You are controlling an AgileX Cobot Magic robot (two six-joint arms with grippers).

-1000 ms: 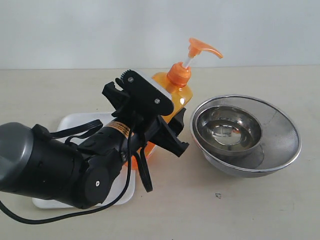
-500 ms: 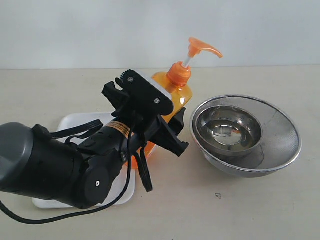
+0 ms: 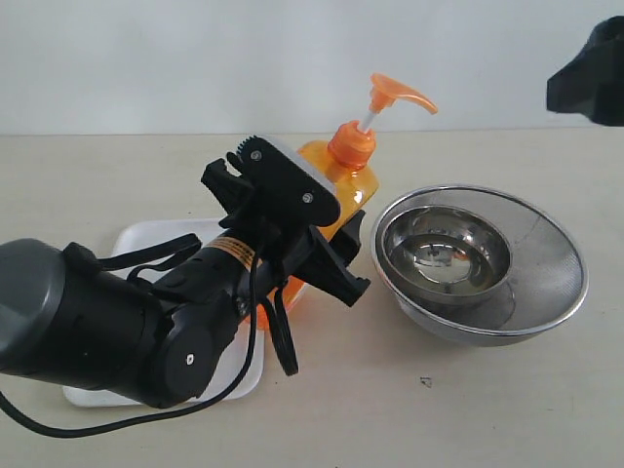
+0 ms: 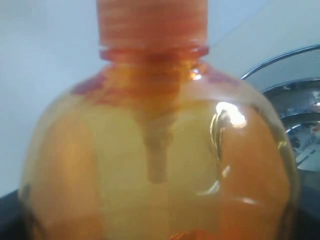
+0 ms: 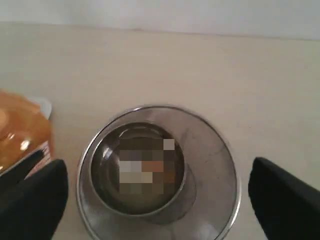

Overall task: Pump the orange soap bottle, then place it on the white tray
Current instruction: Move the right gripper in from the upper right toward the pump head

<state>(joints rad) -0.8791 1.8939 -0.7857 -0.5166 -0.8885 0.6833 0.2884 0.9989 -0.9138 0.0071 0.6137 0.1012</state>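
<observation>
On the left, the flat white rectangular tray [image 3: 146, 239] lies mostly under my left arm, with only parts of its rim showing. My left gripper [image 3: 310, 232] is clamped on the tall translucent orange soap bottle [image 3: 349, 185], one jaw on each side of its belly. The bottle leans to the right at the tray's right edge, just left of the nested round steel bowls [image 3: 546, 283]. The gripper hides its base, so I cannot tell whether it rests on tray or table. Orange liquid, ribbed orange collar, white stem and raised orange pump head show clearly. My right gripper [image 5: 160, 192] hangs over the bowls, jaws wide apart and empty.
</observation>
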